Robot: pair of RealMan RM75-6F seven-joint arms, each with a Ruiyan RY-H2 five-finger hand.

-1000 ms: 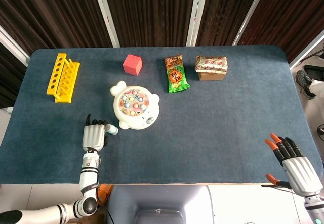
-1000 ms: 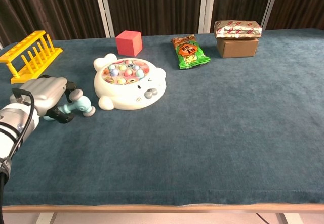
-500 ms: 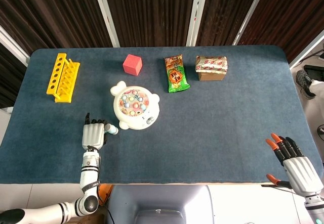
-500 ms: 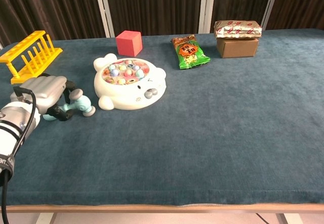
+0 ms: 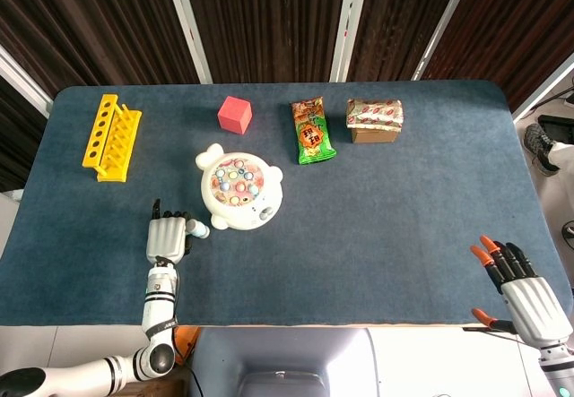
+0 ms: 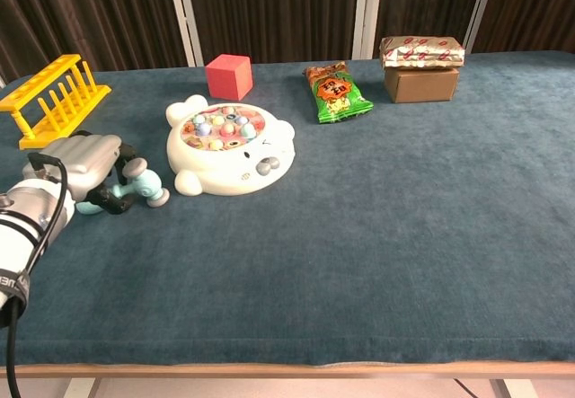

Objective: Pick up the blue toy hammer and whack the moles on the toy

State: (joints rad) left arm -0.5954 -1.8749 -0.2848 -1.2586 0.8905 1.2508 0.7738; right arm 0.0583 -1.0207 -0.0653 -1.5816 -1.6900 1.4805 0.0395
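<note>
The white bear-shaped mole toy (image 5: 239, 189) (image 6: 232, 145) with several coloured moles lies left of the table's middle. Just to its left is the light-blue toy hammer (image 5: 197, 229) (image 6: 142, 185), its grey-tipped head pointing at the toy. My left hand (image 5: 167, 237) (image 6: 79, 160) lies over the hammer's handle, and its dark fingers curl around it. The handle is mostly hidden under the hand. My right hand (image 5: 525, 289) hovers at the table's near right corner, fingers spread and holding nothing; only the head view shows it.
A yellow rack (image 5: 111, 136) stands at the far left. Along the back are a red cube (image 5: 235, 115), a green snack bag (image 5: 312, 131) and a brown box topped with a packet (image 5: 375, 121). The blue table cloth (image 5: 404, 227) spreads to the right.
My left hand with the hammer has shifted very slightly away from the table's front edge. The right hand has stayed put.
</note>
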